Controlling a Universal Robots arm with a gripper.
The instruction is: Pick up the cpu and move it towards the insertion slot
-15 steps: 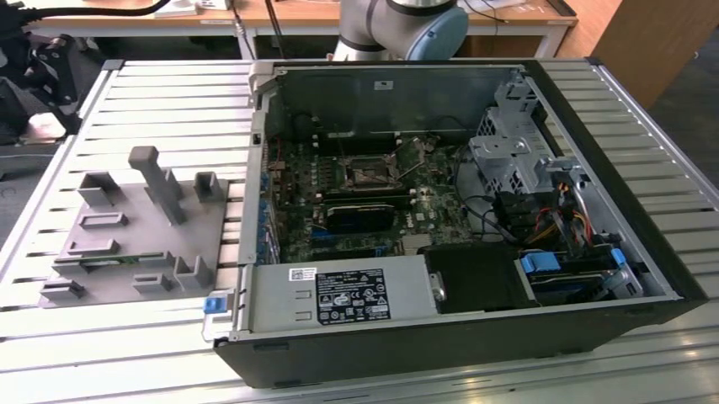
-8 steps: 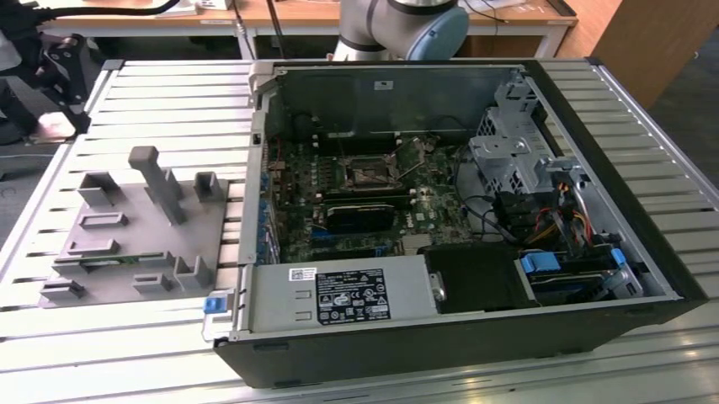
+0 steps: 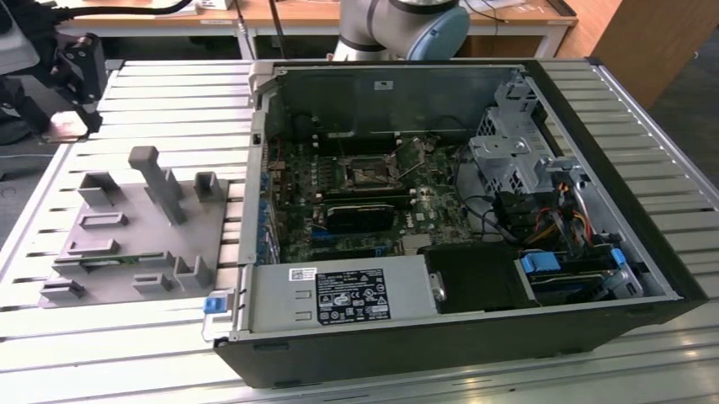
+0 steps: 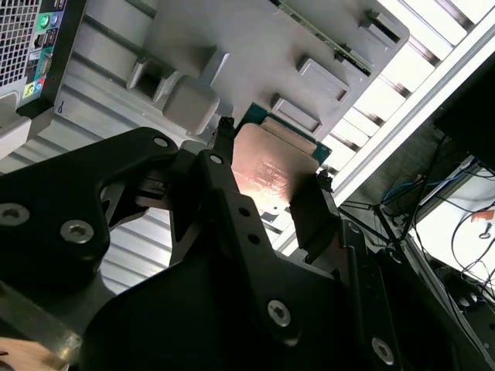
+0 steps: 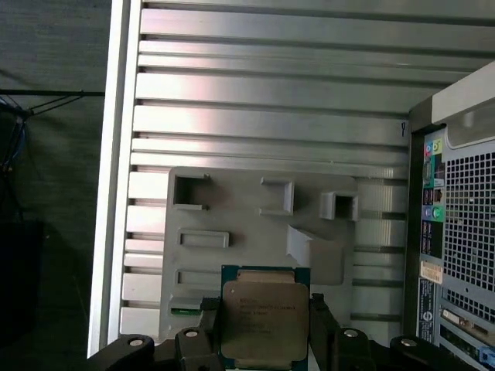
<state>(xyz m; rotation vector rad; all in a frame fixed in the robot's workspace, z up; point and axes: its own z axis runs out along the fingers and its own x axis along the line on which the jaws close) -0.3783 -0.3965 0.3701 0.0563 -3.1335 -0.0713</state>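
Now the cpu (image 5: 263, 317) sits clamped by two opposite edges between the jaws of my gripper (image 5: 263, 338), I judge to spare its faces. It hangs above the grey fixture (image 5: 240, 209) near the edge of the slatted table (image 5: 271, 116), well apart from the insertion slot (image 3: 368, 172) inside the open computer case (image 3: 472, 341).

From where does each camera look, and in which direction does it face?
Exterior view: raised, off the arm, whose joint shows, looking down at the open computer case, insertion slot and grey fixture.
First wrist view: on the arm, facing past the gripper onto the fixture.
Second wrist view: on the arm, close behind the gripper's black body, facing the fixture.
Shared: both wrist views show the gripper shut on the cpu, fixture behind.
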